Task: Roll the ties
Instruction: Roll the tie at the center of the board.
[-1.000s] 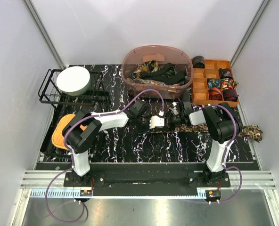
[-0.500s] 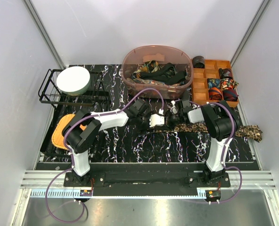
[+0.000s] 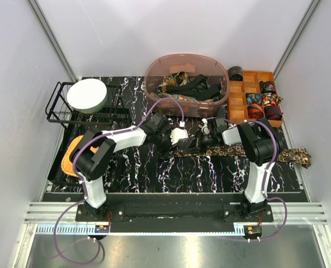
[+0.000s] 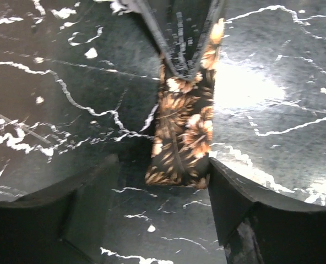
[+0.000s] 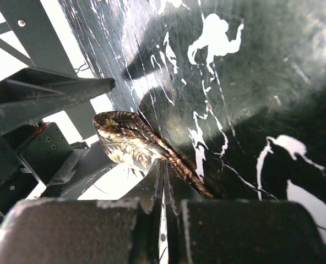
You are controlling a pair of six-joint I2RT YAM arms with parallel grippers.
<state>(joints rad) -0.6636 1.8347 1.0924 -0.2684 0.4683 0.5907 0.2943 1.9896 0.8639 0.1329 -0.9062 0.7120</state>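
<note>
A dark brown tie with tan speckles [image 3: 241,151] lies stretched across the black marble table [image 3: 154,173], its wide end hanging past the right edge. My right gripper [image 3: 202,140] is shut on the tie near its narrow end; in the right wrist view the fingers [image 5: 164,165] pinch the fabric and the folded end [image 5: 127,140] sticks out beyond them. My left gripper [image 3: 179,135] is open. In its wrist view the narrow end [image 4: 179,137] lies flat on the table between the spread fingers [image 4: 162,190], close to the right finger [image 4: 234,198].
A translucent brown tub [image 3: 154,70] at the back holds several loose ties. An orange wooden organizer [image 3: 239,106] at the back right holds rolled ties. A wire rack [image 3: 56,109] with a white bowl [image 3: 87,95] stands back left, an orange item [image 3: 70,159] before it.
My left gripper has opened and drawn back to the left and away from me. My right gripper has closed on the tie and shifted left, dragging it slightly.
</note>
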